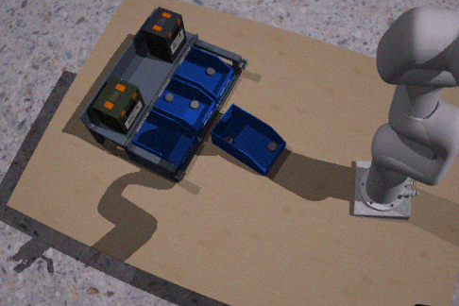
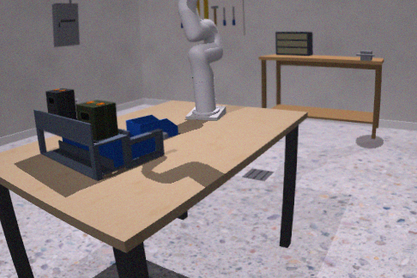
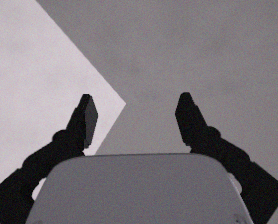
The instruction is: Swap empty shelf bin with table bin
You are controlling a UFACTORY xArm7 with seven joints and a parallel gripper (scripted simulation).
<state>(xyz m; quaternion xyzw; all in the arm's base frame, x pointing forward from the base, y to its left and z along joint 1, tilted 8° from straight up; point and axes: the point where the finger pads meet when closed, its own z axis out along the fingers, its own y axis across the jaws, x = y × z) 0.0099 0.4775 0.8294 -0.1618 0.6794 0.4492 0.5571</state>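
A grey shelf [image 1: 162,93] on the table holds three blue open bins in a row. The nearest bin [image 1: 163,138] is empty. The middle bin [image 1: 184,103] holds two grey parts and the far bin [image 1: 206,70] holds one. A fourth blue bin [image 1: 247,137] with two grey parts stands on the table just in front of the shelf; it also shows in the exterior view [image 2: 150,125]. My gripper [image 3: 136,103] is open and empty, raised high above the table and out of the top and exterior views. The wrist view shows only walls between its fingers.
Two dark boxes with orange marks [image 1: 161,33] [image 1: 118,105] stand on the shelf's upper board behind the bins. The arm's base [image 1: 382,202] is bolted at the table's right side. A side table [image 2: 319,61] stands far off across the room.
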